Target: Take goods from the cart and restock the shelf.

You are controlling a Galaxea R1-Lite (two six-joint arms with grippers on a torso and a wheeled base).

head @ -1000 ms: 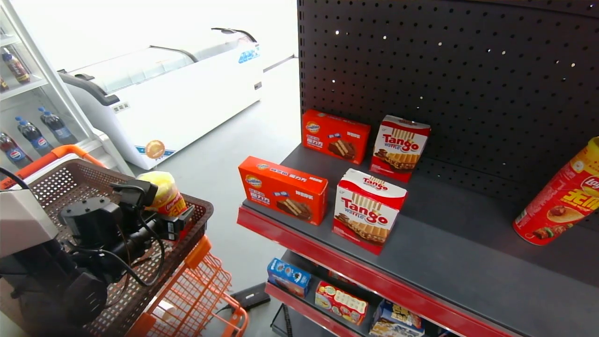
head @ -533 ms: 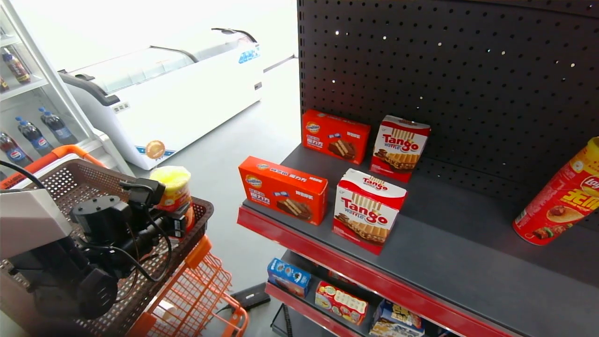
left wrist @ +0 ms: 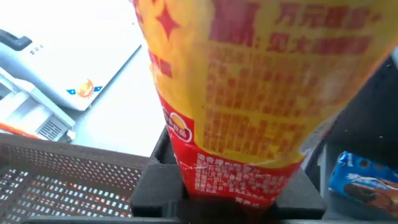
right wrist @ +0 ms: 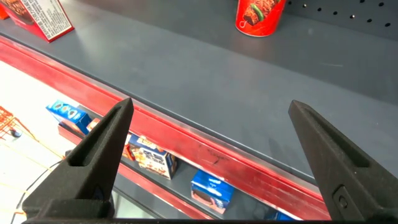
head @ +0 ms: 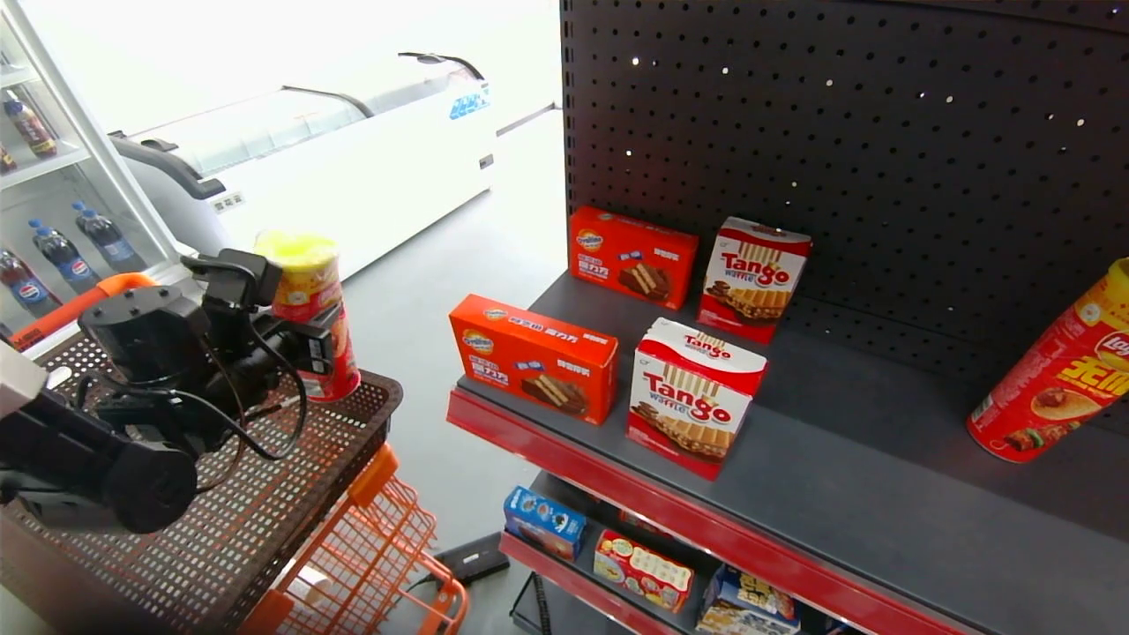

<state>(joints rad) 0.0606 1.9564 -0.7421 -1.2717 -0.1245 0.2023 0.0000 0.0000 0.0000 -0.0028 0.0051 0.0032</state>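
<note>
The chip can (head: pixel 304 282) held in the left pincer (head: pixel 313 353) has a glossy printed wrap and a yellow plastic lid; the pincer looks like matt black plastic. Left of the shelf (head: pixel 882 503), the basket (head: pixel 265 511) is brown perforated plastic on an orange coated-wire cart (head: pixel 388 538). The shelf board is matt dark grey with a glossy red lip, backed by matt black pegboard (head: pixel 882 132). The boxes (head: pixel 534 357) on it are smooth, shiny cardboard.

Red-and-yellow chip can (head: pixel 304 282), brown perforated cart basket (head: pixel 265 511)

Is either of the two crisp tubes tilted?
No, the shelf tube stands upright on its base; the other tube is held upright in the left gripper.
</note>
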